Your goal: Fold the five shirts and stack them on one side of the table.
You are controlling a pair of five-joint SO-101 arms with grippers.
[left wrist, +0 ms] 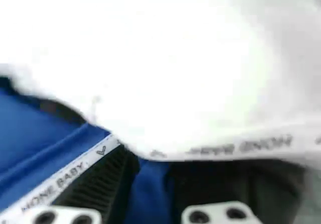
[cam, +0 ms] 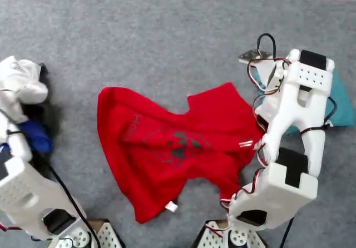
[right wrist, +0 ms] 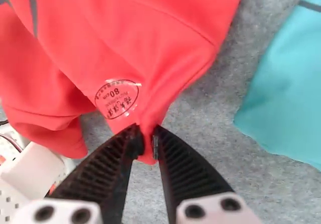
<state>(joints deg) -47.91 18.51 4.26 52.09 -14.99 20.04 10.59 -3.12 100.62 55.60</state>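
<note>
A crumpled red shirt (cam: 167, 142) lies spread in the middle of the grey table. My right gripper (right wrist: 144, 136) is shut on its hem at the shirt's right edge (cam: 257, 142), just below a round size sticker (right wrist: 116, 99). A teal shirt (cam: 342, 106) lies flat beside and partly under the right arm, apart from the red one (right wrist: 286, 88). At the far left, a bunched white shirt (cam: 19, 81) drapes over my left gripper (left wrist: 150, 158), with a blue shirt (cam: 36, 137) underneath. White cloth (left wrist: 150, 58) and blue cloth (left wrist: 35, 133) lie right against that gripper.
Grey felt (cam: 167, 36) covers the table, bare across the back and between the red shirt and the left pile. Both arm bases (cam: 233, 237) stand at the front edge. The right arm's cables (cam: 267, 42) loop above the teal shirt.
</note>
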